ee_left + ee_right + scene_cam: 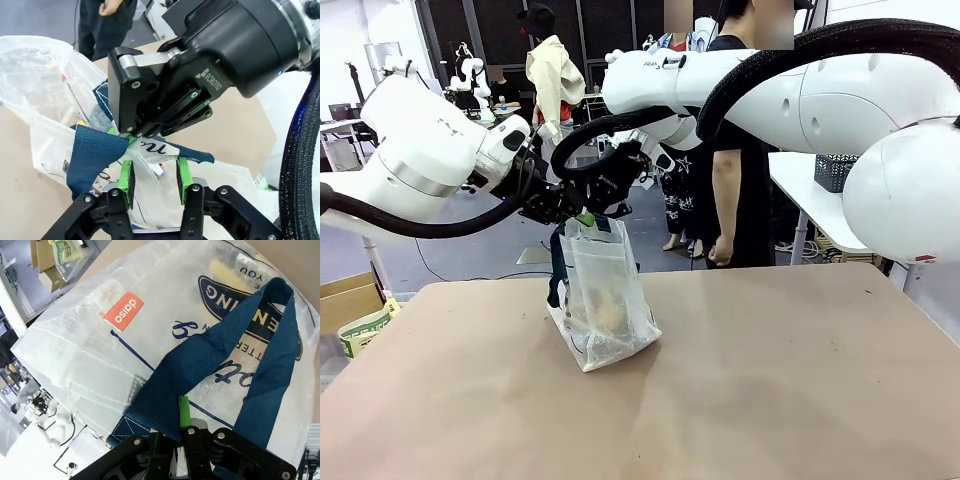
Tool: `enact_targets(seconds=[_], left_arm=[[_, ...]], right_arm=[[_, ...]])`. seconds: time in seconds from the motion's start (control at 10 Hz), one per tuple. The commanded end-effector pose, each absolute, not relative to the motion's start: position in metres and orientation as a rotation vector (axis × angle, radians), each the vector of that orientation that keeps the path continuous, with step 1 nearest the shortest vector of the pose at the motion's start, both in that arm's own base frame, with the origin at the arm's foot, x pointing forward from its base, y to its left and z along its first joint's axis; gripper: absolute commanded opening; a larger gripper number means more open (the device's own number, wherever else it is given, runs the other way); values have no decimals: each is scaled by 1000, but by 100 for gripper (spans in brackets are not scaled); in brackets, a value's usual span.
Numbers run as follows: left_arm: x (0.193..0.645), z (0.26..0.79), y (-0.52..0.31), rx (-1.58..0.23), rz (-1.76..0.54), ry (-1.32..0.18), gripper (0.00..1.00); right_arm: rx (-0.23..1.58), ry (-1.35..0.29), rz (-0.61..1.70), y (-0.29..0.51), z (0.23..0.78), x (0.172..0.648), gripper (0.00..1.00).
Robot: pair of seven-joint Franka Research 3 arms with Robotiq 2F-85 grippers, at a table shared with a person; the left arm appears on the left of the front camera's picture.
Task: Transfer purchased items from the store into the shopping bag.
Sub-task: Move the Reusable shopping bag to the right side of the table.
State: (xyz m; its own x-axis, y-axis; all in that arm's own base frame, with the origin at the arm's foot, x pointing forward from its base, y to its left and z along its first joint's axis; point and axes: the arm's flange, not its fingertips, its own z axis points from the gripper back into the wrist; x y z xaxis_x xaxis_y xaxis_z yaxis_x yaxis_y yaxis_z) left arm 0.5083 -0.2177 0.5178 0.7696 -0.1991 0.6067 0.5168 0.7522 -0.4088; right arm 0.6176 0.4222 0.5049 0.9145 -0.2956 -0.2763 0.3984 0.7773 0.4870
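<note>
Right arm (840,100) looms up close, bench (770,380) spread under it! Shopping bag (620,280) stands directly below both sets of jaws. Right jaws pressed together on its navy strap (210,370); left jaws spread, green pads (126,180) either side of clear plastic. Yellowish lump (610,312) sits inside, beneath

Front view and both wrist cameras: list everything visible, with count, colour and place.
table: one, brown, foreground
shopping bag: one, clear, standing on the table
strap handle: one, navy, bag's top
goods: count unclear, yellowish, inside bag
label: one, orange, bag's side
basket: one, dark, far right
cardboard box: one, tan, floor left
person: one, dark clothes, far side
left gripper: one, black, open at bag's rim
right gripper: one, black, shut on strap handle
</note>
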Motion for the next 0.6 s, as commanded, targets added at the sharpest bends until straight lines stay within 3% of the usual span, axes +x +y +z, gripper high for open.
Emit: enact_targets(seconds=[0.0,0.1,0.3,0.4,0.5], left_arm=[[508,522,-217,-661,-396,-594,45],[508,522,-217,-674,-397,-594,45],[509,523,-218,-712,-394,-606,85],[509,524,-219,-717,-381,-607,100],[510,522,-220,-714,-359,-605,100]], right_arm=[[545,179,-370,424,506,618,0],[545,177,-370,424,506,618,0],[546,180,-369,424,505,618,0],[546,180,-368,424,505,618,0],[547,179,-368,424,506,617,0]])
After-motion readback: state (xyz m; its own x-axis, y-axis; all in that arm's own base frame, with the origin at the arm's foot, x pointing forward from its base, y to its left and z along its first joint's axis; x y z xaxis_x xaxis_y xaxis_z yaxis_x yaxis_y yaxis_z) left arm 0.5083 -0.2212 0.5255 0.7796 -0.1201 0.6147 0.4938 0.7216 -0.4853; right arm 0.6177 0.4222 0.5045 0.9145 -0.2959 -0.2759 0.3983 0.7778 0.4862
